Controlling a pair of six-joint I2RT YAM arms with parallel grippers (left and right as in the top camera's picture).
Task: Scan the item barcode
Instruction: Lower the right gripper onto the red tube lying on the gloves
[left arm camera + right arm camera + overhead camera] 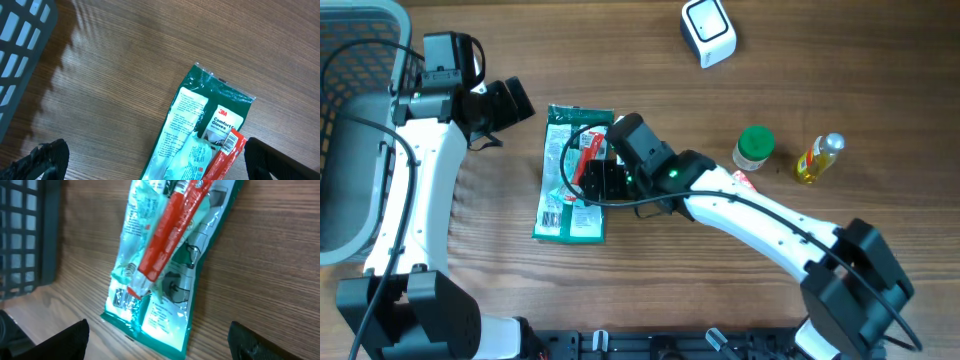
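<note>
tabletop (650, 70) of brown wood grain carries everything here. a grey mesh basket (350, 45) fills the far left corner. the white right arm (770, 220) reaches from the near right corner toward the middle, and the white left arm (420, 170) runs up the left side, just beside the basket. the right tool (600, 180) hangs over the right half of a green glove packet (560, 215), its fingers (65, 340) spread wide and released, with nothing gripped between them. the left tool (505, 105) sits just far-left of the same packet, also spread wide and released, holding nothing. the glove packet lies flat in the middle of the tabletop, left of centre, its long side running near to far. a slim red packet (588, 150) lies slantwise on top of its far right part, touching it. a white scanner (708, 30) stands at the far edge, right of centre, well apart from both packets. a yellow bottle (818, 158) lies on the right side, and a small jar with a green lid (754, 147) stands just left of it. in the left wrist view a white barcode label (228, 142) shows on one end of the red packet, facing up.
</note>
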